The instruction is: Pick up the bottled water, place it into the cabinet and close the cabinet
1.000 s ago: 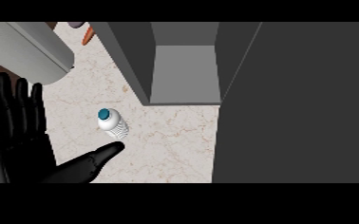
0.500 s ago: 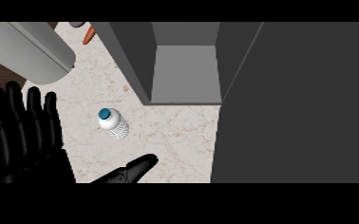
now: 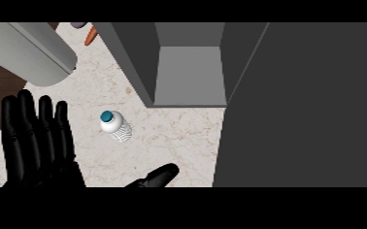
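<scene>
The bottled water (image 3: 114,126) stands upright on the marble counter (image 3: 179,140), seen from above, white with a teal cap. My left hand (image 3: 39,145) rises from the lower left, open, its fingers straight and pointing up just left of the bottle. Its thumb (image 3: 159,176) sticks out to the right, below the bottle. The bottle sits in the gap between fingers and thumb, touched by neither. The grey cabinet (image 3: 188,75) stands open up and to the right of the bottle, its inside bare. My right hand shows nowhere.
The cabinet's dark door (image 3: 294,116) swings out and fills the right side down to the lower edge. A big grey cylinder (image 3: 32,53) lies at the upper left. An orange carrot-like thing (image 3: 90,36) lies at the top beside the cabinet.
My left hand has slid right and further into view. Its fingers have come closer to the bottle and its thumb has moved right, below the bottle. The bottle has not moved.
</scene>
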Motion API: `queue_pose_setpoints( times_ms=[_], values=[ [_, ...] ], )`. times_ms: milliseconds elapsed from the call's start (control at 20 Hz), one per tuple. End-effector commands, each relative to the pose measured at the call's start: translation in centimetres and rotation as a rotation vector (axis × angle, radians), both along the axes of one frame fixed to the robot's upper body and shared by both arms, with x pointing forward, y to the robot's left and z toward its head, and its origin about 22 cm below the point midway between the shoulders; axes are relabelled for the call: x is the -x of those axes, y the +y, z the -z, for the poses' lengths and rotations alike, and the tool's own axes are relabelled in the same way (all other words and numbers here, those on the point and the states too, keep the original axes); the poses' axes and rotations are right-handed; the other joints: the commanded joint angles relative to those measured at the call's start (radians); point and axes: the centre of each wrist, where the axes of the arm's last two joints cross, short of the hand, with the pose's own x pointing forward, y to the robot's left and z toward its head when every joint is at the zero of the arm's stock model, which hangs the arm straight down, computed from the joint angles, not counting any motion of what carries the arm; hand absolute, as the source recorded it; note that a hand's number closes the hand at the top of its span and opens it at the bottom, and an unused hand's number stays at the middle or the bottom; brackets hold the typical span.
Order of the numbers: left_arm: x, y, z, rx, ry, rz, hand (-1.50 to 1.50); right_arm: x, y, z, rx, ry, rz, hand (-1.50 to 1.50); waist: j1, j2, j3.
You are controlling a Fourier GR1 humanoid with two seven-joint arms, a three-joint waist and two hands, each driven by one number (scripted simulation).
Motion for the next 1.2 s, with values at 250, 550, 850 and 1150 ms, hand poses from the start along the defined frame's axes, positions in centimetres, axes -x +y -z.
queue_pose_setpoints(
  times_ms=[250, 550, 850, 1150],
  values=[
    [-1.3, -0.6, 0.2, 0.026, 0.03, -0.037, -1.5, 3.4, 0.1, -2.7, -0.003, -0.06, 0.024, -1.5, -0.007, 0.0, -0.001],
    [-1.6, 0.1, 1.2, -0.012, 0.047, -0.066, -1.5, 1.2, 0.3, -2.1, 0.012, -0.048, 0.033, -1.5, 0.0, 0.003, -0.001],
    [-3.6, 1.0, 2.9, 0.019, 0.08, -0.121, -1.5, 4.6, -1.1, -3.9, 0.019, -0.052, 0.005, -1.5, -0.018, 0.002, -0.002],
    [-3.7, 3.8, 2.9, 0.029, 0.088, -0.118, -1.5, 2.7, -0.8, -3.8, 0.02, -0.055, 0.012, -1.5, -0.001, 0.004, -0.002]
  ],
)
